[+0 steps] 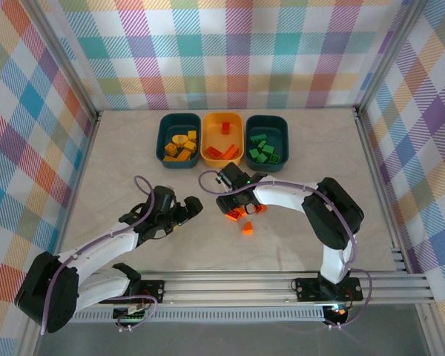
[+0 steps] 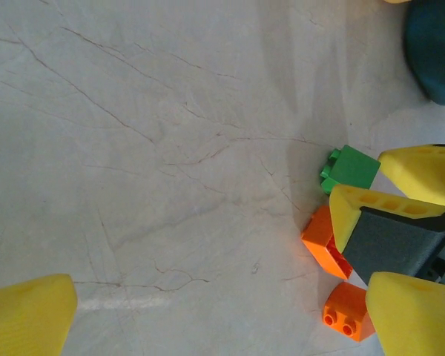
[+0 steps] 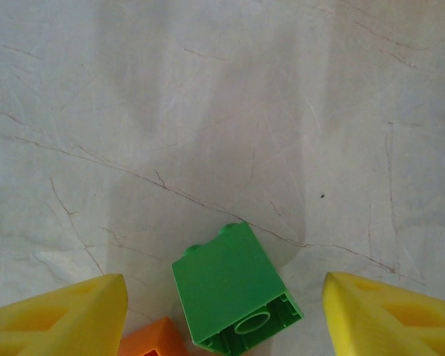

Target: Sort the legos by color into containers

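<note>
Mostly the sorting looks done. The left gripper [image 1: 193, 208] hangs over bare table [image 1: 119, 170], its jaws spread wide with nothing between them. Along the far edge, the left tub [image 1: 161, 137] holds yellow bricks [image 1: 179, 148], the middle tub [image 1: 222, 115] holds orange bricks [image 1: 222, 152], and the right tub [image 1: 285, 137] holds green bricks [image 1: 265, 152].

A few pieces lie on the table in front of the middle tub: some loose orange bricks [image 2: 322, 246] and one green brick [image 3: 233, 289], close together. The right gripper [image 3: 221, 315] is low over that cluster. Its fingers [image 3: 63, 315] stand apart on either side of the green brick, with table showing in both gaps, so it grips nothing.

The step in hand appears to be picking up the green brick. I judge the next move is to close squarely on its flat sides and lift it clear of the orange brick just beside it. It then goes to the right tub for release. If the closing is skewed, one finger could catch that orange neighbour.
</note>
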You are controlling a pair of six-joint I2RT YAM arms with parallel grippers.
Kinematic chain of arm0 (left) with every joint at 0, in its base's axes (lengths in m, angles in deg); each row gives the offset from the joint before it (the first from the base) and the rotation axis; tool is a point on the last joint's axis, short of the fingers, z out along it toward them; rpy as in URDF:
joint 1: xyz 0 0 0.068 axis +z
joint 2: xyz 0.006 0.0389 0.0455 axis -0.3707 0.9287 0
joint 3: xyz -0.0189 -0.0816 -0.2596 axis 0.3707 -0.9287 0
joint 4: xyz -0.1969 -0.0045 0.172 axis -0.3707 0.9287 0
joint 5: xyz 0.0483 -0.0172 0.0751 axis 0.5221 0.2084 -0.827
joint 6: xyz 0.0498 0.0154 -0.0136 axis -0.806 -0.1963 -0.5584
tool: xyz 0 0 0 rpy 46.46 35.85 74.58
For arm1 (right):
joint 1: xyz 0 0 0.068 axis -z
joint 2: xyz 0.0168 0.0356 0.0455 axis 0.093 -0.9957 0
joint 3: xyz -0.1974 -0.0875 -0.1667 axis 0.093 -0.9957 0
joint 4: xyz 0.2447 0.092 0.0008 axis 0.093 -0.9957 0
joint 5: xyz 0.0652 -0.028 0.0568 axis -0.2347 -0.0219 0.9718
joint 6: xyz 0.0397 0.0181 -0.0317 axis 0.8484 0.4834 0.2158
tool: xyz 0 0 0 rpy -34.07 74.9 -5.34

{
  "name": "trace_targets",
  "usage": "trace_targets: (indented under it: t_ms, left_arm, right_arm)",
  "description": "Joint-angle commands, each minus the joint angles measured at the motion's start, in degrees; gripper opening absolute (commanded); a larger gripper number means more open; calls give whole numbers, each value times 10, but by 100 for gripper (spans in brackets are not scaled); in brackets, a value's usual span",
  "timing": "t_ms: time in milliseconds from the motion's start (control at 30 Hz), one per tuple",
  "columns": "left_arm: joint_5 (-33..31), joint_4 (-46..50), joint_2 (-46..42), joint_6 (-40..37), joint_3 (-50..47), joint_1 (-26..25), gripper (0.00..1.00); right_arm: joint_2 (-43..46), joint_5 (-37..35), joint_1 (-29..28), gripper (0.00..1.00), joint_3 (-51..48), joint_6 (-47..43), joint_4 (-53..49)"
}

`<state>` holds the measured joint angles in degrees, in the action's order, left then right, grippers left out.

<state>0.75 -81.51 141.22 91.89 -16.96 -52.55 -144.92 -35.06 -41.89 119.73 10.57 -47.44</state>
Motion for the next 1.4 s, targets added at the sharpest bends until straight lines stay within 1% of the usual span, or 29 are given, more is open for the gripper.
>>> trace_targets:
  t_ms: [0,133,233,567,700,833,900,967,1100,1200,1267,1300,1333,1367]
  left_arm:
    - [-18,21,-9,-11,-11,-4,100]
    - [-11,12,7,-10,-9,-4,100]
    - [-8,7,18,-10,-7,-4,100]
    - [-6,-3,28,-9,-7,-4,100]
    - [-3,-9,36,-9,-6,-4,100]
    - [9,-23,52,-7,-4,-8,100]
    - [13,-22,65,-14,7,-21,100]
    - [8,-16,86,-27,27,-47,100]
    - [-4,11,143,-60,82,-106,100]
    - [-31,41,183,-92,129,-152,99]
    - [-70,76,206,-119,170,-190,98]
    - [-87,104,216,-132,190,-204,98]
    - [-109,129,228,-147,212,-217,98]
    - [-127,149,240,-159,232,-229,98]
  right_arm:
    - [-14,6,3,69,9,-21,-4]
    - [-29,-2,11,64,8,-19,6]
    - [-37,3,17,56,10,-10,14]
    - [-29,9,26,38,6,14,33]
    - [-4,-5,29,34,11,24,44]
    - [38,-13,58,32,39,34,48]
    - [45,-16,87,32,61,39,45]
    - [37,-9,127,31,92,49,33]
    - [-22,13,194,31,163,72,3]
    - [-72,27,231,31,226,89,-29]
    - [-97,32,248,32,265,101,-45]
    - [-107,32,251,35,283,101,-55]
    - [-117,29,253,43,307,99,-72]
    - [-125,20,253,55,329,100,-87]
